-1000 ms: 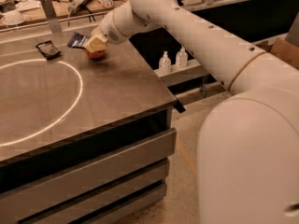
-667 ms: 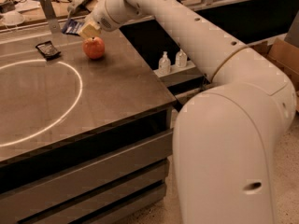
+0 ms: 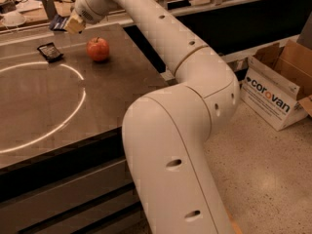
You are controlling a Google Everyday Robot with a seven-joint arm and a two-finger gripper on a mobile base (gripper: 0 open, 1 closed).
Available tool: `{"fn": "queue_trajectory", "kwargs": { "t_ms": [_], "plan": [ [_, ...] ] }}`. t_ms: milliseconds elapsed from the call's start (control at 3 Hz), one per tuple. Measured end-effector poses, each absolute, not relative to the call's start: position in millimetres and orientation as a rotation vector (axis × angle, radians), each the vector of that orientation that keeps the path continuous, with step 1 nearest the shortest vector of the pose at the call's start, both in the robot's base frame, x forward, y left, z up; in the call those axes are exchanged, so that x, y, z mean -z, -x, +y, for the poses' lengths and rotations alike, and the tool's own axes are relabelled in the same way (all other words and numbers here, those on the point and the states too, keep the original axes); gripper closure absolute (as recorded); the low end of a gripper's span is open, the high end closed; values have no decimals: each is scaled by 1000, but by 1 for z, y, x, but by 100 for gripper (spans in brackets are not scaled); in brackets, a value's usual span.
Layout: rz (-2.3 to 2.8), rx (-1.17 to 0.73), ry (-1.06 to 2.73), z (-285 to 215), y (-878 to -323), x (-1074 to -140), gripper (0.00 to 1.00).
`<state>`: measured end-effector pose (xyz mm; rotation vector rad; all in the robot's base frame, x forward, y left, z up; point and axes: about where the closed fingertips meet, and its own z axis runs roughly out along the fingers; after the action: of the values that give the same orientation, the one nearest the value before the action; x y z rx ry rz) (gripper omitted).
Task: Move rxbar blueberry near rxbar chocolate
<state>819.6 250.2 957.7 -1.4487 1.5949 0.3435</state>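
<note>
My gripper is at the back of the table, above and left of a red apple. It is shut on the rxbar blueberry, a navy-blue wrapper that sticks out to the left of the fingers and hangs above the table's far edge. The rxbar chocolate, a small black wrapper, lies flat on the table to the left of the apple, below and a little left of the gripper. My arm hides part of the blue wrapper.
The grey table carries a reflected ring of light on its left half. A cardboard box stands on the floor at the right. Clutter lies on a bench behind the table.
The gripper has lifted the blue wrapper from beside the apple and carried it up and to the left. The apple and the black wrapper have stayed put.
</note>
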Motion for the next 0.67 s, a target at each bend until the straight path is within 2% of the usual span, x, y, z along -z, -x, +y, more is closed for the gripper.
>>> {"fn": "queue_trajectory", "kwargs": {
  "t_ms": [333,667],
  "plan": [
    [1643,-389,1494,277,-826,-923,84],
    [1691,-409,1493,285,-832,-904,60]
  ]
}}
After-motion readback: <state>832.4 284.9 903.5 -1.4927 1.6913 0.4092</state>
